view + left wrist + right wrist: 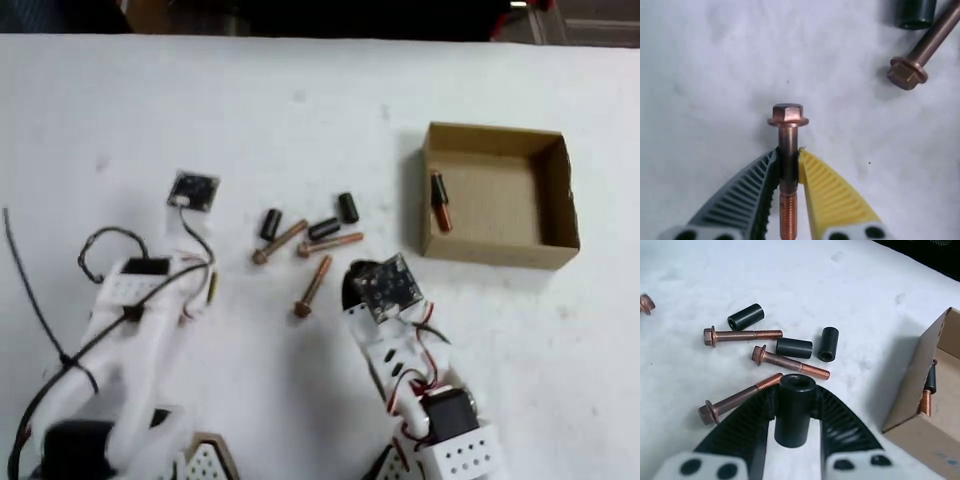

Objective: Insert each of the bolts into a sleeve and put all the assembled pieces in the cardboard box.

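**Two robot arms each hold one part above a white table**

Nearest, the left gripper [788,156] is clamped on a copper bolt [788,131]. One grey finger and one yellow finger press against its shank. The hex head sticks out past the fingertips, and the threaded end runs back between the fingers.

Beside it, the right gripper [795,390] has its two black fingers squeezed on a black sleeve [794,415], open bore facing outward.

Just beyond both grippers, three loose bolts [790,363] and three loose sleeves [794,348] lie close together on the white table [300,110], pointing different ways.

Farther back, on the right arm's side, stands the open cardboard box [497,252]. One assembled piece [439,203], a bolt in a sleeve, lies inside against the wall nearest the cluster.
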